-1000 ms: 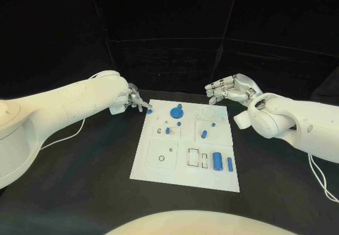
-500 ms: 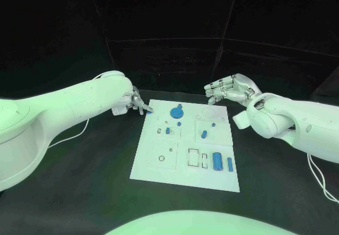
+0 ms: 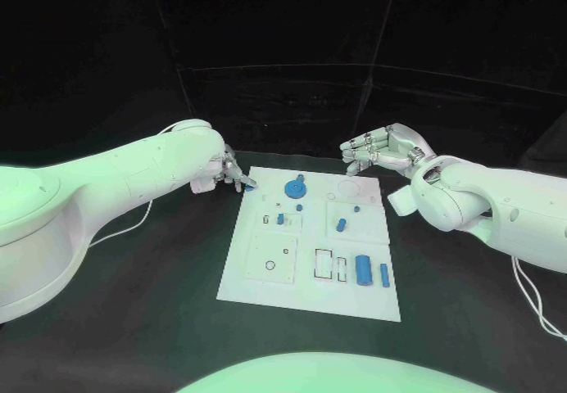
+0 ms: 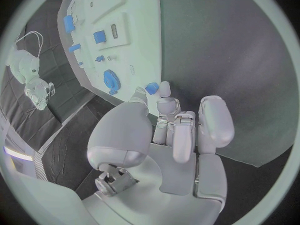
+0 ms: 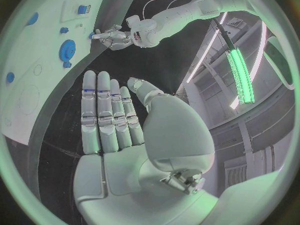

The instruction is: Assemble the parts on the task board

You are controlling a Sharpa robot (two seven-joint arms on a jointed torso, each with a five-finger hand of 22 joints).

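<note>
Left wrist view, fingers [image 4: 156, 94] pinching blue part [image 4: 151, 88]

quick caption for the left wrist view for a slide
Left hand pinching a small blue part at the edge of the white task board.

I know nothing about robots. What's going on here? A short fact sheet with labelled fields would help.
Board: white task board on a black table
Parts: blue gear at the far end, blue cylinder near the front
Left robot hand: pinches a small blue part at the board's far left corner
Right robot hand: holds nothing, fingers straight, beyond the board's far right corner
</note>
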